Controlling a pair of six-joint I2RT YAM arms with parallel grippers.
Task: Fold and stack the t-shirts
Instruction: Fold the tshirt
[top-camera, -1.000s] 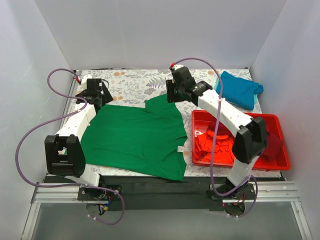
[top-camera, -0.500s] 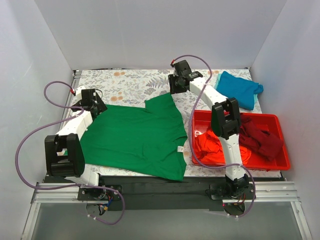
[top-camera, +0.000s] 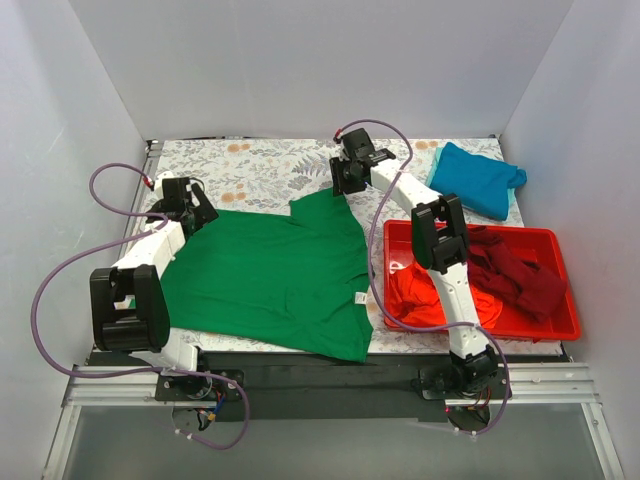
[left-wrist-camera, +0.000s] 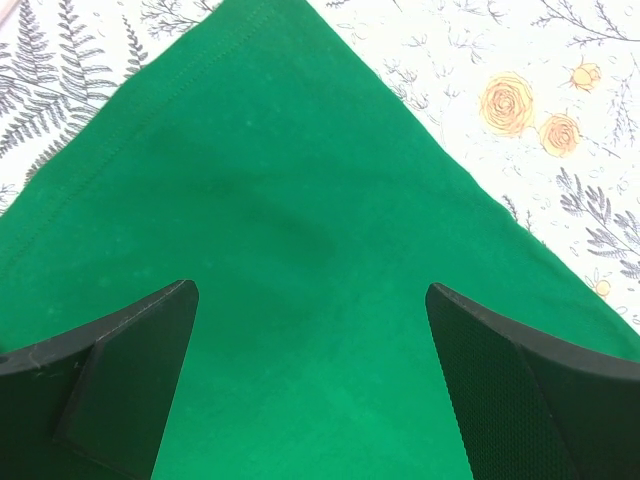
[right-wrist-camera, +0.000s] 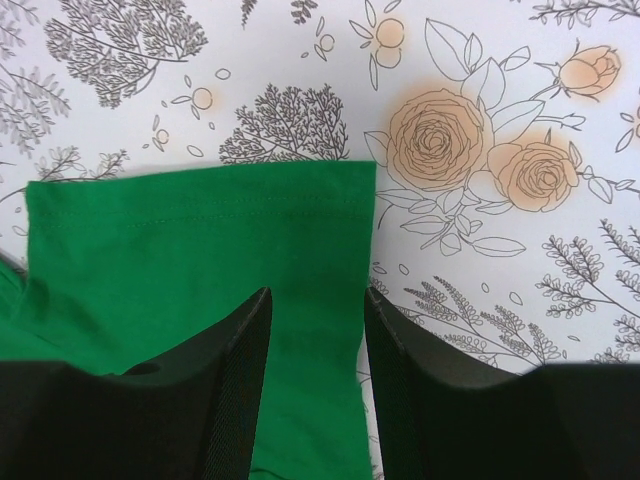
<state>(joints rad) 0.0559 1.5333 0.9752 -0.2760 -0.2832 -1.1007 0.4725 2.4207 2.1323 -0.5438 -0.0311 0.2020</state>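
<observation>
Near right of the table (top-camera: 265, 165): red tray (top-camera: 560, 328) holds two t-shirts, both crumpled and unfolded. The orange-red shirt (top-camera: 415, 290) is at its left end, the maroon shirt (top-camera: 520, 275) is toward its right and far side.

Near to middle, centre-left: green shirt (top-camera: 270, 275) lies spread flat on the table, near hem at the table's near edge. No fold made in it yet.

Far-left corner of the green shirt: left tool (top-camera: 190, 205) hangs over it. In the left wrist view the left tool (left-wrist-camera: 310, 295) has its jaws spread wide, with the pointed corner of cloth flat well ahead of them. Nothing is gripped.

Far edge, centre: right tool (top-camera: 345, 180) is over a hemmed flap of the green shirt, probably a sleeve. In the right wrist view the right tool (right-wrist-camera: 315, 300) is partly open, about half its spread. Its jaws straddle the right-hand strip of the flap, and the cloth lies flat and unpinched between them.

Far right: blue-teal shirts lie folded in a stack beside the tray's far end, apart from the others.

Judgement: the step in hand is lining up both tools for the first fold of the green shirt, so its folding is at an early stage. The next move calls for both tools to drop onto the cloth, pinch the far edge and lift evenly. They should then carry it toward the near hem together so the shirt does not skew.
</observation>
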